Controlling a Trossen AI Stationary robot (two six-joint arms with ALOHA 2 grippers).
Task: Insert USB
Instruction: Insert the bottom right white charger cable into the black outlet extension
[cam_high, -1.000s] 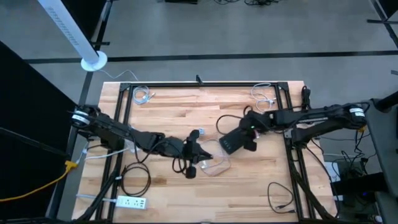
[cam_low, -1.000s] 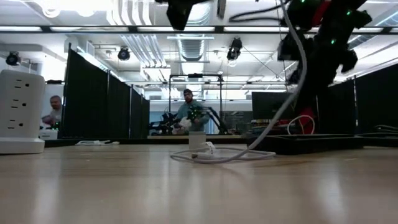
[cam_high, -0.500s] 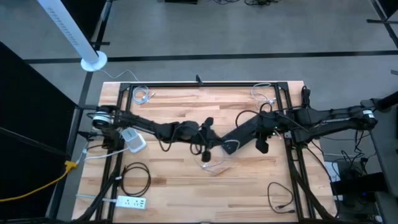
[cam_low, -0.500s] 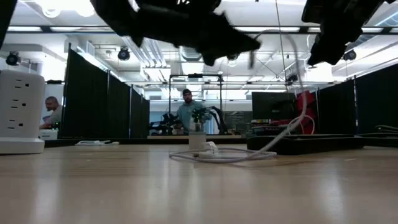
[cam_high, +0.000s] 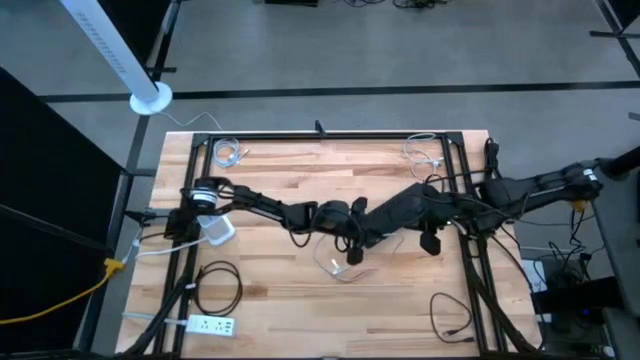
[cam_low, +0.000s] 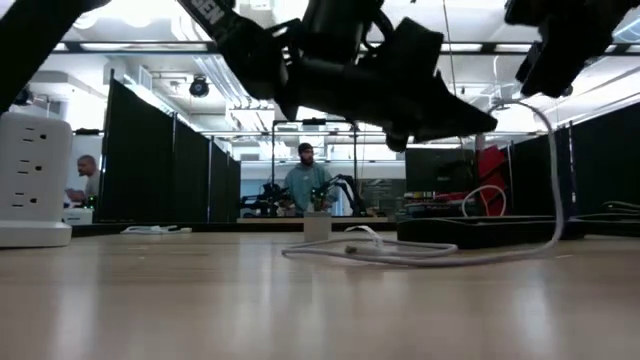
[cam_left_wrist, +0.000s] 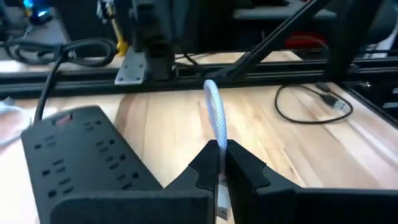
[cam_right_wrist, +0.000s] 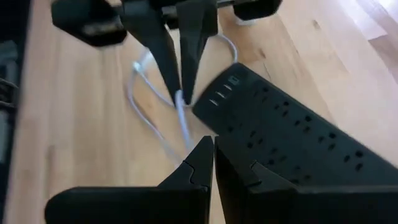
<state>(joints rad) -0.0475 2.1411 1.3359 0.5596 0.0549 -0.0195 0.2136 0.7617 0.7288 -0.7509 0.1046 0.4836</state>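
Observation:
My left gripper (cam_left_wrist: 221, 149) reaches in from the table's left to mid-table and is shut on a white USB cable (cam_left_wrist: 214, 112). The right wrist view shows the left gripper (cam_right_wrist: 180, 93) tip to tip with my right gripper (cam_right_wrist: 212, 146), which is shut with nothing between its fingers. A long black power strip (cam_right_wrist: 298, 143) lies flat on the wood beside both grippers, and the end of the power strip (cam_left_wrist: 74, 149) is close to the left fingertips. In the high view the strip shows between the grippers. The cable's slack loop (cam_high: 340, 265) rests on the table. My left gripper pinches the white cable between its two fingers at their tips (cam_left_wrist: 219, 163). The fingers come nearly level from the table's left and lie along the cable. Past the tips the cable arches up and over (cam_low: 548, 150), then drops slack to the table (cam_low: 400, 255).
A white power strip (cam_high: 212, 324) and a black cable coil (cam_high: 220, 285) lie near the front left. Another black cable (cam_high: 450, 320) lies front right. White cables sit at the far corners (cam_high: 228, 152) (cam_high: 425, 150). People stand in the room beyond the table (cam_low: 305, 185).
My left gripper has swung toward the table's right and sunk lower, carrying the cable end with it; the cable's loop has stayed in about the same spot on the table. My right gripper has drawn back toward the right edge, risen a little, and rolled.

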